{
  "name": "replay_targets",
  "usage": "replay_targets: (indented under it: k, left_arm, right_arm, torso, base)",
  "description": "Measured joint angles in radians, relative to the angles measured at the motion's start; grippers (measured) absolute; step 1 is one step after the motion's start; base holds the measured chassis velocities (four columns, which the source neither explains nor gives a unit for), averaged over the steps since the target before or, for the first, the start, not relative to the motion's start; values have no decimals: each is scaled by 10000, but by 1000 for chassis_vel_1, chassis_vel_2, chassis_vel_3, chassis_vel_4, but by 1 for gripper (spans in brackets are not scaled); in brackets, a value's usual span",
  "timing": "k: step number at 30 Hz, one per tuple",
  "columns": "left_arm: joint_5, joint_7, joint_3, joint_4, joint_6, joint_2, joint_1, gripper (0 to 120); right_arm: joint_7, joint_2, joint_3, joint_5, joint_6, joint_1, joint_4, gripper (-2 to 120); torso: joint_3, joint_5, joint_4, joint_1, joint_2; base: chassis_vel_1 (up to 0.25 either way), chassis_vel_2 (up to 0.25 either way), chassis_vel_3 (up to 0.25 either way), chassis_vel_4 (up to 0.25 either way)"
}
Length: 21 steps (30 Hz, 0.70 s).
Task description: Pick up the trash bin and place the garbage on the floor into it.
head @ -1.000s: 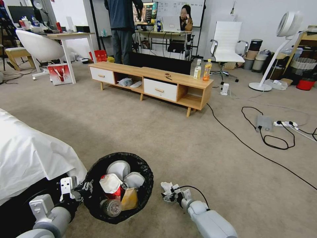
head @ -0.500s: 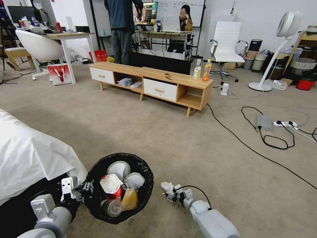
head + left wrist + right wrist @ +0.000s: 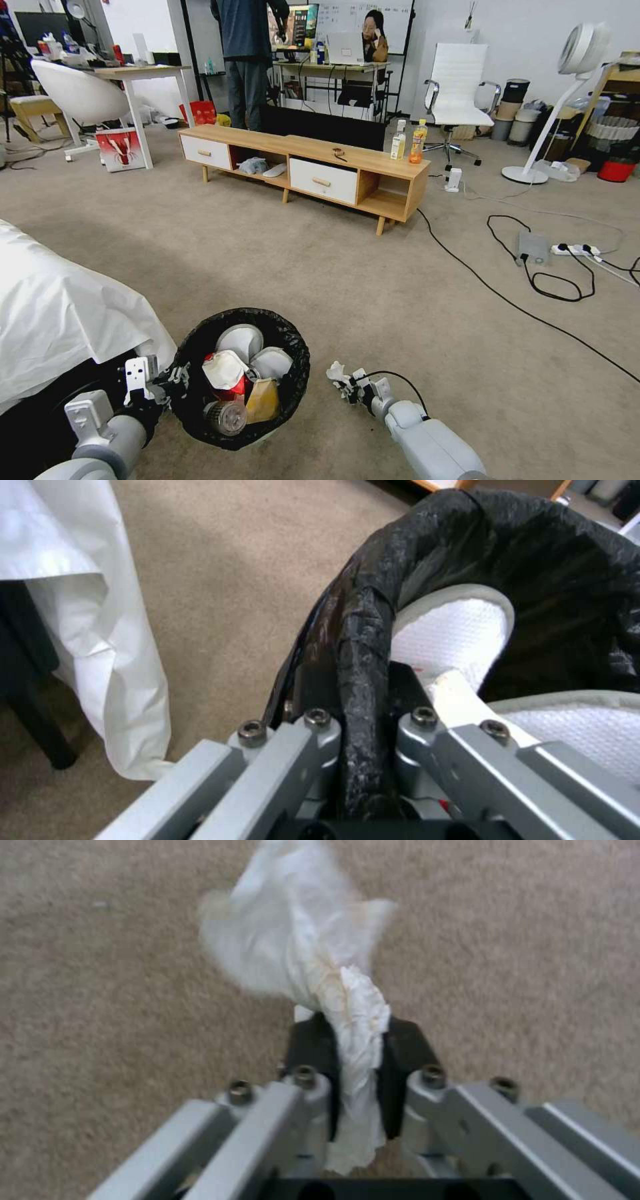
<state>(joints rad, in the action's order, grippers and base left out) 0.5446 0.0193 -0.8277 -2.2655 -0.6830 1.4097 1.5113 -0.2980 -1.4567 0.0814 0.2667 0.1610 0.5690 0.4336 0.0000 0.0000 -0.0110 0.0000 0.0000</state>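
tissue pinched beside the filled bin

beige carpet floor (image 3: 347, 280) runs back to a low wooden tv stand (image 3: 307, 167), with black cables (image 3: 533, 273) trailing over it on the right and a white sheet (image 3: 60, 313) draped at the left. the trash bin (image 3: 200, 347) sits low at the robot's left front, round, its rim wrapped in crinkled black bag. inside lie white bowl-like pieces, a red-white wrapper (image 3: 223, 370), a brown paper bag (image 3: 262, 400) and a clear bottle (image 3: 225, 418). against the picture of a second ago, the bin and its load sit where they were, while the right pincer and its tissue have slid slightly right and higher in the head view. the left pincer (image 3: 170, 385) is clamped narrow on the bin's rim, one finger inside the bag and one outside, as the left wrist view shows. the right pincer (image 3: 347, 387) hangs just right of the bin, above the carpet, its dark fingers (image 3: 310, 1050) closed tight on a crumpled white tissue (image 3: 313, 960) that sticks out past their tips.
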Motion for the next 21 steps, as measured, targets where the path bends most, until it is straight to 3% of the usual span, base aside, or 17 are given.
replay_targets:
  k: [2, 6, 14, 16, 18, 21]
  left_arm:
    - [0, 7, 0, 31, 0, -5, -22, 4]
    - [0, 8, 11, 42, 0, -5, -39, 4]
    - [30, 19, -21, 17, 3, -40, 13, 4]
    - [56, 19, -32, 4, 5, -60, 21, 4]
    - [56, 19, -32, 4, 5, -60, 21, 4]
    - [82, 20, -34, -7, 5, -71, 21, 4]
  right_arm:
    - [-2, 64, -16, -5, 35, 52, 379, 1]
    - [81, 204, -33, -10, 34, 175, 905, 1]
    - [556, 854, -256, -106, -69, 615, 3392, 1]
    - [878, 1182, -466, 105, -236, 774, 4943, 1]
    - [878, 1182, -466, 105, -236, 774, 4943, 1]
    - [1204, 1896, -970, 479, -714, 1053, 7788, 1]
  torso:
    - [0, 0, 2, 0, 0]
    - [0, 0, 0, 0, 0]
    - [0, 0, -1, 0, -1]
    - [0, 0, 2, 0, 0]
    - [0, 0, 2, 0, 0]
    - [0, 2, -2, 0, 0]
  base:
    - [0, 0, 0, 0]
    - [0, 0, 0, 0]
    - [0, 0, 0, 0]
    - [0, 0, 0, 0]
    - [0, 0, 0, 0]
    - [0, 0, 0, 0]
